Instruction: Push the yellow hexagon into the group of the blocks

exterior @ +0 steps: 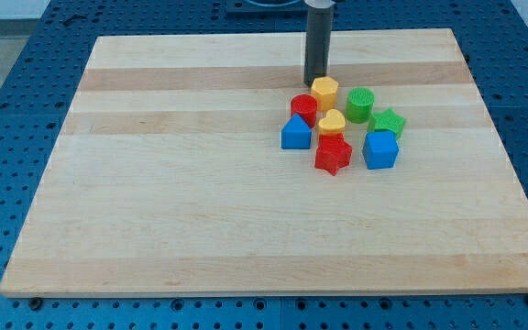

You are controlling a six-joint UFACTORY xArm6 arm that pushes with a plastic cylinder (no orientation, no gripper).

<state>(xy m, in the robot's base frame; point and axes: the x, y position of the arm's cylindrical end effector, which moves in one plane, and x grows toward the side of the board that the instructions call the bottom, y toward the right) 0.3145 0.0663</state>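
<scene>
The yellow hexagon (325,93) sits on the wooden board at the top of a cluster of blocks. My tip (315,82) stands just at its upper left, touching or nearly touching it. Below the hexagon lie a red cylinder (303,109) and a yellow heart (332,122). To its right is a green cylinder (360,104). A green star (388,122), a blue cube (380,148), a red star (333,155) and a blue block with a peaked top (295,133) complete the cluster.
The wooden board (172,183) rests on a blue perforated table (7,92). The dark rod (319,37) rises from the tip to the view's top edge.
</scene>
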